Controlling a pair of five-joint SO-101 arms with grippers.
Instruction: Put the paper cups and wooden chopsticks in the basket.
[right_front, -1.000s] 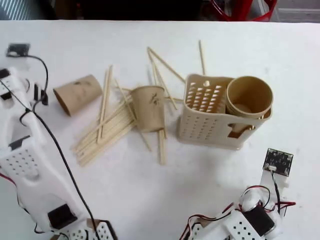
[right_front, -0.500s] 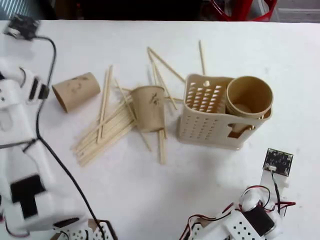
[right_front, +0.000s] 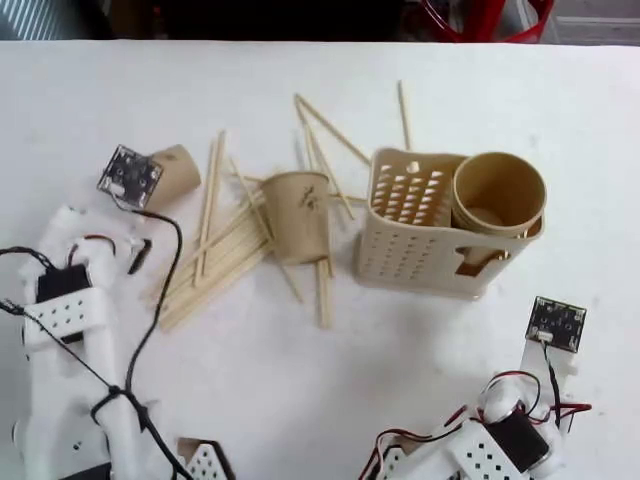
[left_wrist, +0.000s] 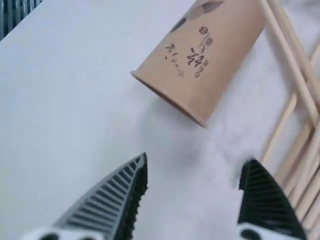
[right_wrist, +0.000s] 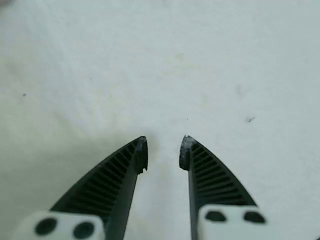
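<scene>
One paper cup (left_wrist: 200, 60) lies on its side on the white table, its mouth towards my left gripper (left_wrist: 195, 165), which hovers open just short of it. From above, the left arm's camera board covers part of this cup (right_front: 178, 168). A second cup (right_front: 297, 215) lies across the scattered wooden chopsticks (right_front: 215, 255) in the middle. A third cup (right_front: 497, 193) stands inside the beige basket (right_front: 410, 250). My right gripper (right_wrist: 163, 146) hangs over bare table, only slightly open, holding nothing.
More chopsticks (right_front: 325, 140) lie fanned out behind the basket and the middle cup. The right arm (right_front: 520, 430) sits at the front right corner, near the basket. A red object (right_front: 480, 15) stands beyond the table's far edge.
The left arm has swung down from the table's left edge and now hovers over the cup lying at the left. The right arm, cups, chopsticks and basket have not moved.
</scene>
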